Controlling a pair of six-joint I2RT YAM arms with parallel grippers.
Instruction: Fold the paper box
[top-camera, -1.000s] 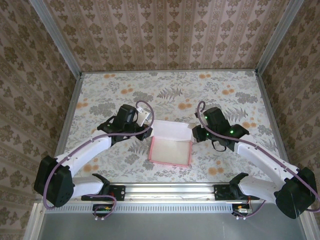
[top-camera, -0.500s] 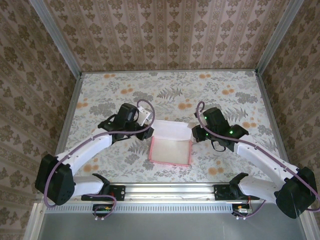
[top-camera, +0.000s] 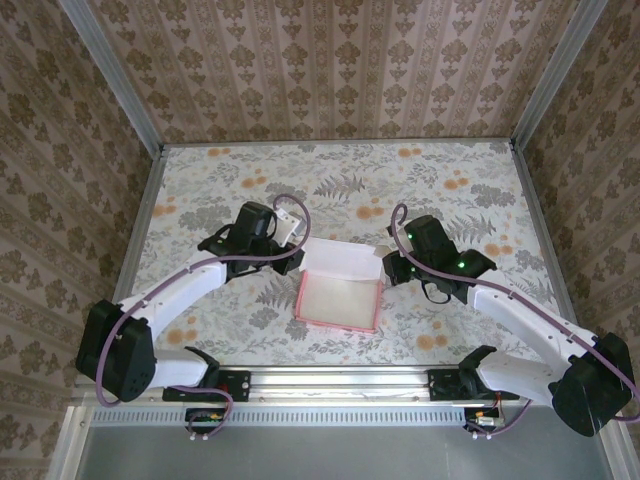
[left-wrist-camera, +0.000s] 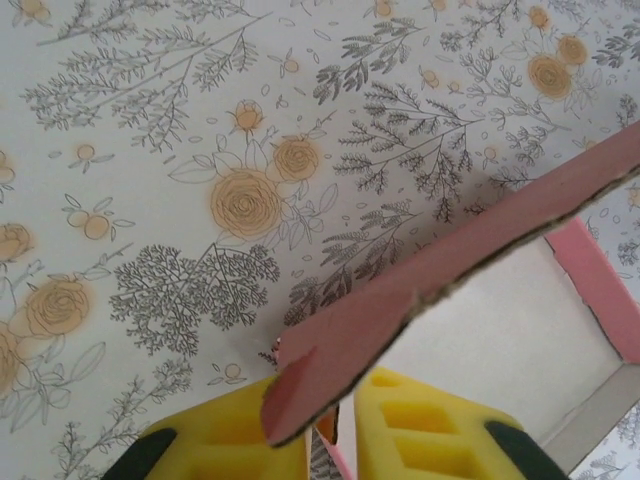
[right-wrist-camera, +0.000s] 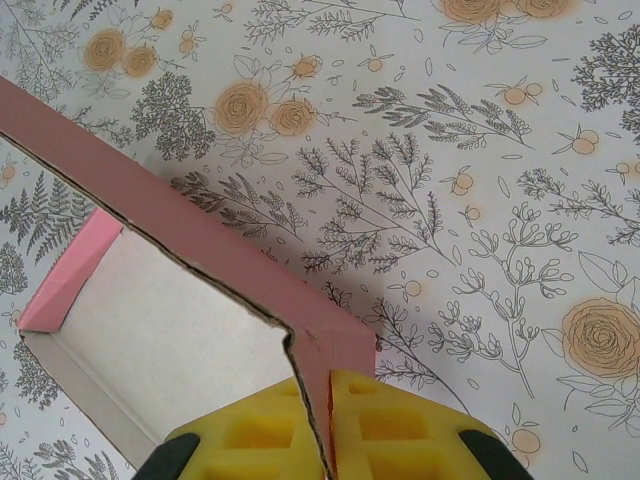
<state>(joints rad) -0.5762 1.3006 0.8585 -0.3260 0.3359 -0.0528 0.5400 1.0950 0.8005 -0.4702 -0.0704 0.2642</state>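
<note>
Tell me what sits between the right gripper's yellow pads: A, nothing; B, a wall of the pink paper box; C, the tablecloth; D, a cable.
B: the right wrist view shows the right gripper pinching the paper box by its pink wall edge.

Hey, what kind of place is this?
Probably a lab robot-training booth, not a home: two arms bolted to a metal rail, a floral-covered table, and wallpapered panels boxing it in.
</note>
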